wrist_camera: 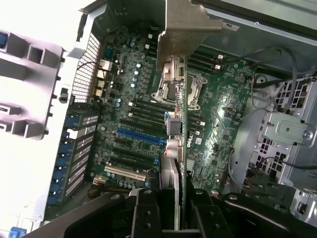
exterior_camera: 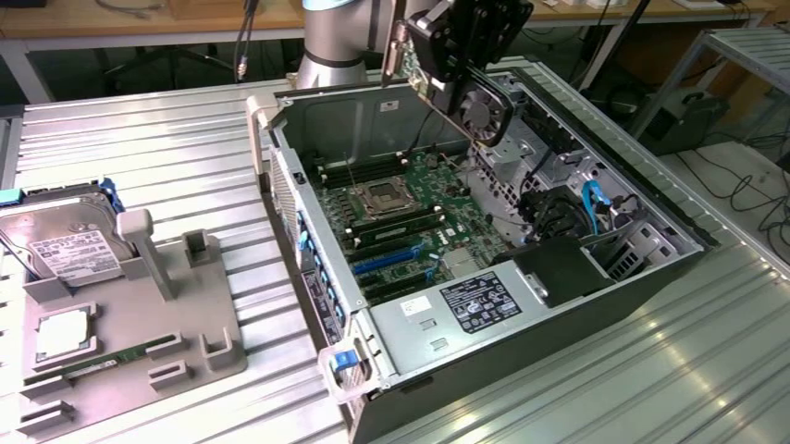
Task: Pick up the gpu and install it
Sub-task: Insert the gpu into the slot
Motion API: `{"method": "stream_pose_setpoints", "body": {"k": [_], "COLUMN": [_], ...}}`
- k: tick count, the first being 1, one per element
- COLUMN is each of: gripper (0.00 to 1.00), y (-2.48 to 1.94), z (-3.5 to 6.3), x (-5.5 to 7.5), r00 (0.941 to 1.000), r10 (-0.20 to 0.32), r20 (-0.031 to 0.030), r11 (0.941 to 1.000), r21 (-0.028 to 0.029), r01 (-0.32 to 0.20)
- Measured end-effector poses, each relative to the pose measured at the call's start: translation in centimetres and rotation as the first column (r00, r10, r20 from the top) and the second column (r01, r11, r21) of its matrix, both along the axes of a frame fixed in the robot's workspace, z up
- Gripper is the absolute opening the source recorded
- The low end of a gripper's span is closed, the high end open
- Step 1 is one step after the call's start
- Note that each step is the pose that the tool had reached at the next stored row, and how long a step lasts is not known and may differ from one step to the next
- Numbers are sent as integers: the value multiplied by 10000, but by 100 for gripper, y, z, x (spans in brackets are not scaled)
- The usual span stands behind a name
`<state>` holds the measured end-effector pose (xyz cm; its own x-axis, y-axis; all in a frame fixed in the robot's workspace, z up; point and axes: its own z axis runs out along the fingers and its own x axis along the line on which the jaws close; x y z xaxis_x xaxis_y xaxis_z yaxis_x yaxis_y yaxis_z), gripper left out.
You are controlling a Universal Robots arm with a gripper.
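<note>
Clamped on the gpu (exterior_camera: 484,113), the gripper (exterior_camera: 463,79) hangs over the far end of the open computer case (exterior_camera: 370,116), its fingers (wrist_camera: 143,215) closed narrowly on the card's upper edge. The gpu hangs on edge below the fingers, above the case and clear of the motherboard (exterior_camera: 408,208). In the exterior view its black face with the round fan looks toward the camera. In the wrist view the gpu (wrist_camera: 171,173) runs edge-on away from the gripper (wrist_camera: 173,220), with its metal end bracket at the far end. It lies over the processor socket (wrist_camera: 195,89), and the long blue slot (wrist_camera: 141,136) lies off to one side of it. The case lies on its side on a ribbed metal table (exterior_camera: 148,157), with the power supply (exterior_camera: 475,305) at its near end. Well apart from the case, toward the exterior view's left, a grey holder (exterior_camera: 173,324) sits on the table. It carries a silver hard drive (exterior_camera: 68,245) with a white label and, nearer the camera, a narrow green memory stick (exterior_camera: 105,363).
</note>
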<state>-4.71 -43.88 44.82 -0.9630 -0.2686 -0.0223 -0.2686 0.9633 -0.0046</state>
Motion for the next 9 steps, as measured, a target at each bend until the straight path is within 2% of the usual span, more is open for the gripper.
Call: {"method": "stream_pose_setpoints", "body": {"k": [9], "gripper": [28], "y": [0], "z": [0], "x": [0], "r00": [9984], "r10": [567], "r20": [0], "r11": [9984], "r21": [0], "r01": [-567]}}
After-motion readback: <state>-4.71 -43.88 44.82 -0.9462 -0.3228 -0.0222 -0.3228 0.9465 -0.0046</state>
